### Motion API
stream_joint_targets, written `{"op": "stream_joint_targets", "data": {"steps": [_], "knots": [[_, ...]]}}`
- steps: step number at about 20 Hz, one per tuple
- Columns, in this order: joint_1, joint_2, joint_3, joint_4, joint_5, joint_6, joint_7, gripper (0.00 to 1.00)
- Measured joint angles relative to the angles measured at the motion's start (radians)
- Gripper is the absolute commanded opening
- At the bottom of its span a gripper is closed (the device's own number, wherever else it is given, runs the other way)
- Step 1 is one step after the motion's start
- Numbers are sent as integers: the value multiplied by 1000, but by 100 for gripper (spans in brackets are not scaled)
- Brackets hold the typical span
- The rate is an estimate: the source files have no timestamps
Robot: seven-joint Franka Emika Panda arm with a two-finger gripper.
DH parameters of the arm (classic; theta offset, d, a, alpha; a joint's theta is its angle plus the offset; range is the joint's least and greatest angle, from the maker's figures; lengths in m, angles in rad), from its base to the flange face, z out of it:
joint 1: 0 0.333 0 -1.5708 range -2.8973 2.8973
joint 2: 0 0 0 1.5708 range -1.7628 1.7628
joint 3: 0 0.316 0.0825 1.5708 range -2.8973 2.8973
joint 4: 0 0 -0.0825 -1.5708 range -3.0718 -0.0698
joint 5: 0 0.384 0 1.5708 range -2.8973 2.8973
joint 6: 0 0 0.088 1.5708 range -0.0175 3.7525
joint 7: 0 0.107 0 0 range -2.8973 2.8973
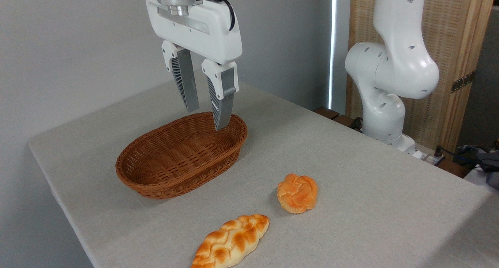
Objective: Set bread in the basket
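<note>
gripper (pixel 206 118) hangs above the far end of the basket (pixel 156 182), fingers apart with nothing between them. bread (pixel 230 241) lies on the table (pixel 351 174) at the near edge, apart from the basket, with a round bun (pixel 297 192) nearby

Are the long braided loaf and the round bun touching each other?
Apart. The camera view shows bare tablecloth between the bread and the round bun.
</note>
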Motion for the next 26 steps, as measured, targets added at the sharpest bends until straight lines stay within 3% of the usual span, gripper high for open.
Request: {"op": "stream_joint_targets", "data": {"steps": [14,22,26], "knots": [[0,-4,0,-8,0,0,0,100],[0,-69,1,-109,0,3,0,100],[3,-73,3,-160,2,106,0,100]]}}
